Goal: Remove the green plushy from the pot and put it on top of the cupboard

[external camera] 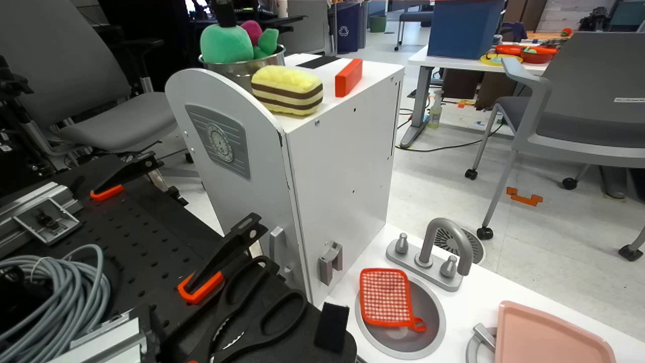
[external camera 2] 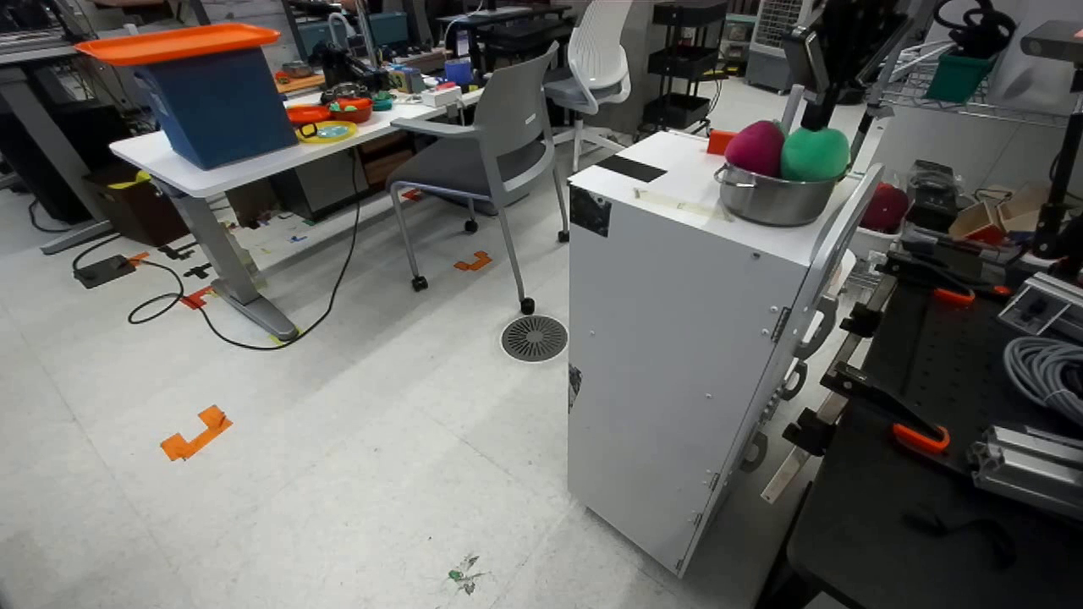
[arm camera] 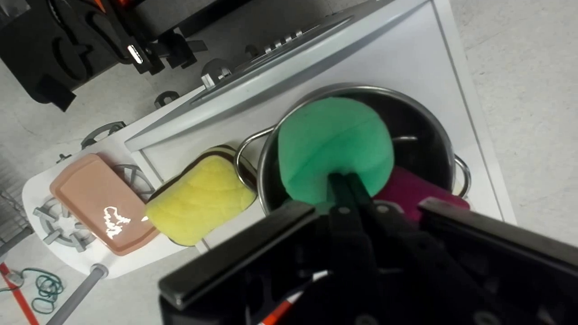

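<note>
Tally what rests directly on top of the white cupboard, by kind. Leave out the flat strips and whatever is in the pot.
Metal pot: 1
Yellow block with dark stripes: 1
Orange-red block: 1
Total on the cupboard: 3

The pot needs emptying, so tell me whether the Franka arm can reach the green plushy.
Apparently yes: the end effector seems to be touching the green plushy, which bulges above the rim of the metal pot.

Green plushy in metal pot, atop white cupboard
</note>
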Controlling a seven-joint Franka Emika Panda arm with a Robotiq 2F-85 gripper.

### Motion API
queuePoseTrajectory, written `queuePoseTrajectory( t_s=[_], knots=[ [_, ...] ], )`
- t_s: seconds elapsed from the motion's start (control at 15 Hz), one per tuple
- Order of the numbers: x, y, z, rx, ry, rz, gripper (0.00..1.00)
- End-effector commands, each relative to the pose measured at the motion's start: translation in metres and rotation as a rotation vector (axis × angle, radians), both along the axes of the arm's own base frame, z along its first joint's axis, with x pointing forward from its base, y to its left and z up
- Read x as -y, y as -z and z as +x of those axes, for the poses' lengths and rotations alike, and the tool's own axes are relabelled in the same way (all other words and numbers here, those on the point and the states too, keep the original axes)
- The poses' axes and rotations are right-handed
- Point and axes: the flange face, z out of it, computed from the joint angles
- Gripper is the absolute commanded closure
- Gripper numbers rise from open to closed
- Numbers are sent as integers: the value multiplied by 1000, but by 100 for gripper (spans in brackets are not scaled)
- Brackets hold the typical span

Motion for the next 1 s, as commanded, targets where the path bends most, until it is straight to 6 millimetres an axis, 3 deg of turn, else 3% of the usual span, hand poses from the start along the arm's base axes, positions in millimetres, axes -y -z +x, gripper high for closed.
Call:
queuePoseTrajectory(
  t_s=[0.0,0.13,0.2,0.4,0.93],
  knots=[
    [-5,-7,4,33,2,-3,98],
    [-6,-8,4,35,2,-2,94],
    [-6,-9,4,37,1,0,72],
    [-8,-13,4,42,-11,-2,61],
    [-15,-21,-5,55,-51,-7,1]
  ],
)
